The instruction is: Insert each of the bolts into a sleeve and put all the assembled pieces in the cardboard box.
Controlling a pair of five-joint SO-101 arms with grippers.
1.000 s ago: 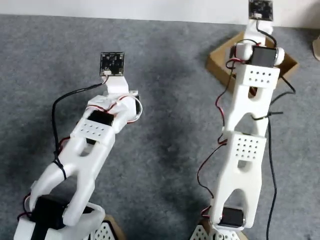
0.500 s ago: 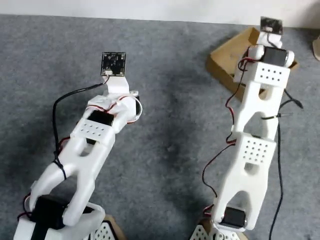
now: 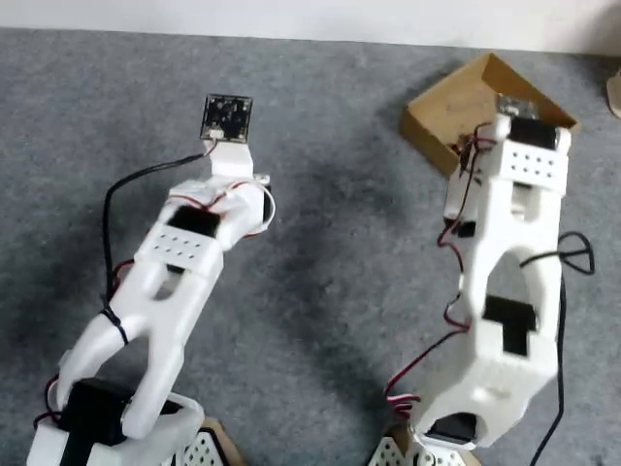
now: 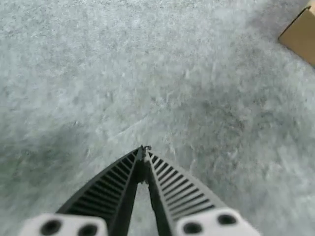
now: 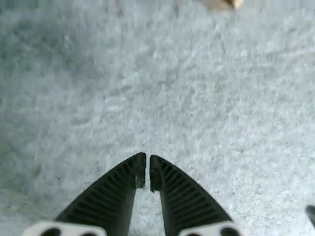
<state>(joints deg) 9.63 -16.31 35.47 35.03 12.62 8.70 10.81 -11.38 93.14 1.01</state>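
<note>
Surface: we see a grey carpet (image 3: pixel 330 291) across the table, with a pale strip (image 3: pixel 291 17) along its far edge.
Count: we count two white arms, two grippers and one cardboard box (image 3: pixel 451 102).
Box position: it sits at the far right of the carpet. The right arm (image 3: pixel 509 252) covers its near right part from above.
Box heading: it lies turned on the carpet, with one corner pointing to the far edge and another toward the left arm (image 3: pixel 184 252). We cannot tell its long axis, since the arm hides too much of it.
Box, left wrist view: one tan corner (image 4: pixel 301 34) shows ahead and off to one side.
Left gripper (image 4: pixel 142 150): its black ribbed jaws meet at the tips over bare carpet, with nothing held.
Right gripper (image 5: pixel 147 169): its jaws are drawn together to a hairline slit over carpet, with nothing between them.
Tan scrap (image 5: pixel 224 4): it lies ahead of the right gripper, and we cannot tell what it is.
Edges: a small tan object (image 3: pixel 613 92) is cut off at the right border, near the box.
Room: a broad stretch of carpet separates the two arms, and more runs from the left arm out to the far left.
</note>
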